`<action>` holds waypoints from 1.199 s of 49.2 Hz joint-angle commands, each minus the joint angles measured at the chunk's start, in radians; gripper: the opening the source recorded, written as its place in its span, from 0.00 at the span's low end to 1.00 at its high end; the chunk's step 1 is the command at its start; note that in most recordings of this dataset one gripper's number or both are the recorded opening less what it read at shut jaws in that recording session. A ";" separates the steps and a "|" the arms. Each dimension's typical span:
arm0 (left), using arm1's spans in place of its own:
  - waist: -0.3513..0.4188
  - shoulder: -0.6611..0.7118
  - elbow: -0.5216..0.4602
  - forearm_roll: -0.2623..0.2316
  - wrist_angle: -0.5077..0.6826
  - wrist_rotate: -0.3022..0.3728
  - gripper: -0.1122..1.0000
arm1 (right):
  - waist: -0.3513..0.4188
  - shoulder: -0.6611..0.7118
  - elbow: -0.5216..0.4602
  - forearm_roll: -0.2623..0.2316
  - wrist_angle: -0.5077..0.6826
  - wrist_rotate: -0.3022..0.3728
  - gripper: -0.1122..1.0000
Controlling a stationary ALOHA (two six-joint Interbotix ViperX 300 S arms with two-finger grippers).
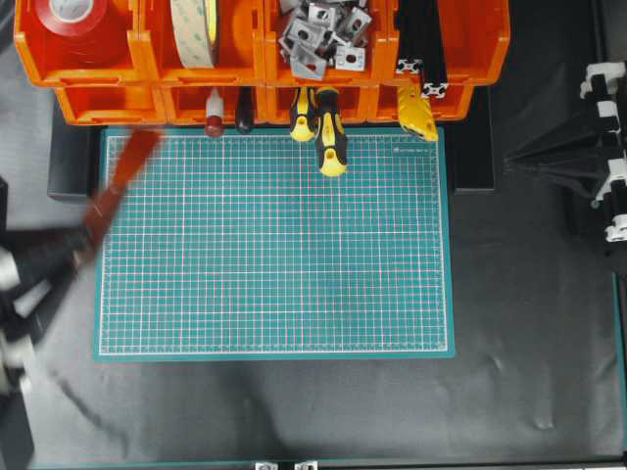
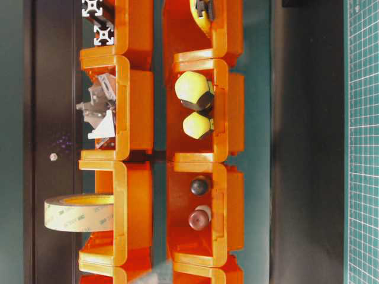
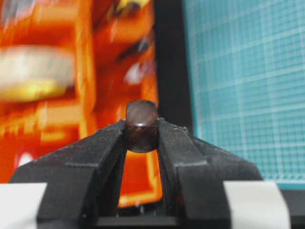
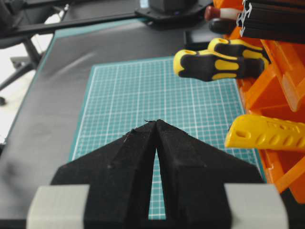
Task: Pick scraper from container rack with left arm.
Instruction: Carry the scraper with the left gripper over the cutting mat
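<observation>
Blurring smears the bulky black left arm's gripper (image 1: 39,259) at the overhead view's left edge, so its shape is hard to read there. It is cut off by the frame too. A reddish-brown streak, the slim scraper (image 1: 116,191), slants up from it over the left border of the green gridded cutting mat (image 1: 274,255), clear of the bright orange plastic container rack (image 1: 260,59). Blade is too smeared to make out.

Left wrist view is sharper: black wedge-shaped fingers (image 3: 93,162) pinch the scraper's dark rounded wooden handle end (image 3: 141,125) between their tips, i.e. clenched on it. Rack behind is an orange blur w/ a pale tape roll.

Right gripper (image 4: 156,125) sits at the overhead's right edge, matte foam-like black tips pressed together to a point, nothing between them.

Rack bins are glossy, open-fronted, in two rows. Contents partly hidden by bin walls: red tape roll (image 1: 71,24), cream tape roll (image 1: 196,29), grey metal brackets (image 1: 318,34), black aluminium extrusions (image 1: 421,44). Poking out of the lower row: yellow-and-black rubbery screwdriver handles (image 1: 323,127), a small red-knobbed tool (image 1: 213,122), a dark-knobbed one beside it, a yellow plastic knife-like tool (image 1: 416,113). Table-level view shows handle ends, the cream tape roll, brackets and extrusions in the bins.
</observation>
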 commanded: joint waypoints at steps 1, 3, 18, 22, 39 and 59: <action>0.003 0.051 -0.078 0.006 -0.054 0.064 0.28 | 0.002 0.005 -0.029 0.012 -0.005 0.009 0.11; 0.011 0.074 -0.091 0.006 -0.075 0.100 0.28 | 0.002 0.005 -0.029 0.017 -0.003 0.020 0.11; 0.132 0.204 -0.098 0.006 -0.268 0.290 0.28 | 0.000 0.003 -0.029 0.017 0.018 0.084 0.11; 0.181 0.216 -0.044 0.006 -0.357 0.311 0.28 | 0.000 0.003 -0.029 0.017 0.031 0.084 0.11; 0.364 0.250 0.138 0.006 -0.698 0.259 0.28 | 0.000 0.000 -0.029 0.018 0.049 0.089 0.11; 0.416 0.313 0.163 0.006 -0.804 0.242 0.28 | 0.000 -0.003 -0.032 0.017 0.066 0.130 0.11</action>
